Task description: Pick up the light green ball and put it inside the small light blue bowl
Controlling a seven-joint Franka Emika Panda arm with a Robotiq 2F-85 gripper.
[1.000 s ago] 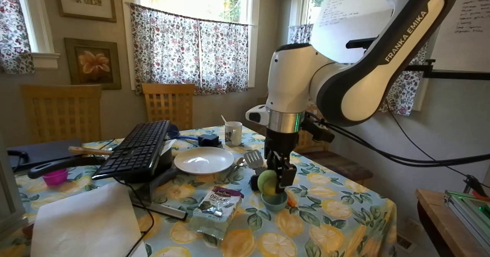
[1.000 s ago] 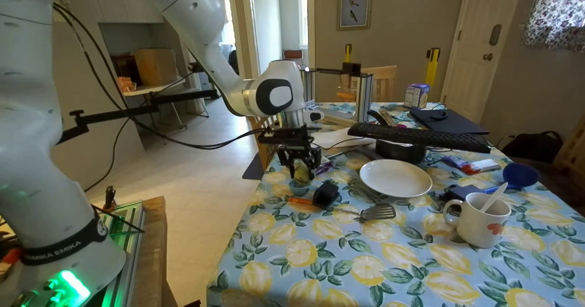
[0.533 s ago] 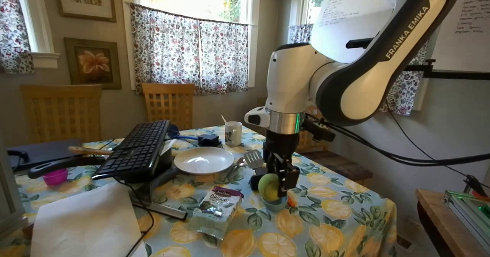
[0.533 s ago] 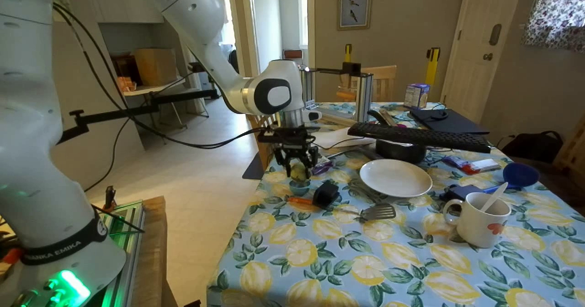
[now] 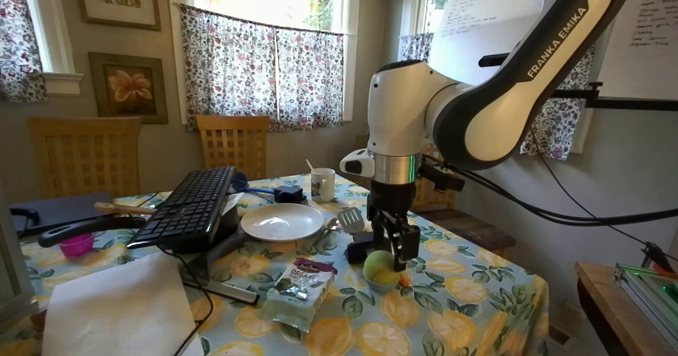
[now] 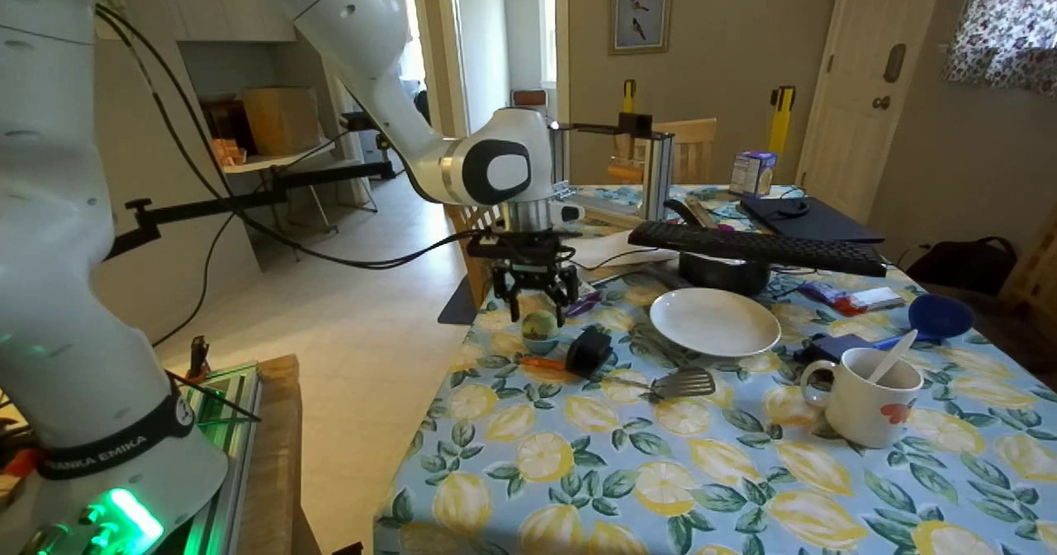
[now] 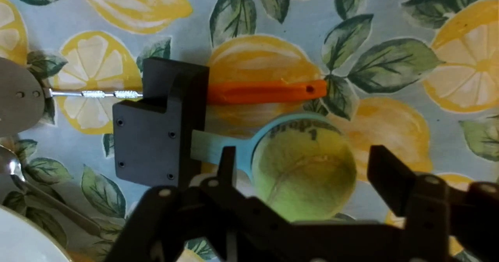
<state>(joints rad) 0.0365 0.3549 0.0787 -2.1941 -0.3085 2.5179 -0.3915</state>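
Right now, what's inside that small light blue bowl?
The light green ball sits in the small light blue bowl, its top sticking out. The ball hides the bowl's bottom, so whether anything else lies beneath it can't be seen.

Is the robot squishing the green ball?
No, in the wrist view the jaws stand open, with a gap on each side of the green ball.

Daylight through the window (image 5: 259,1) glares almost white.
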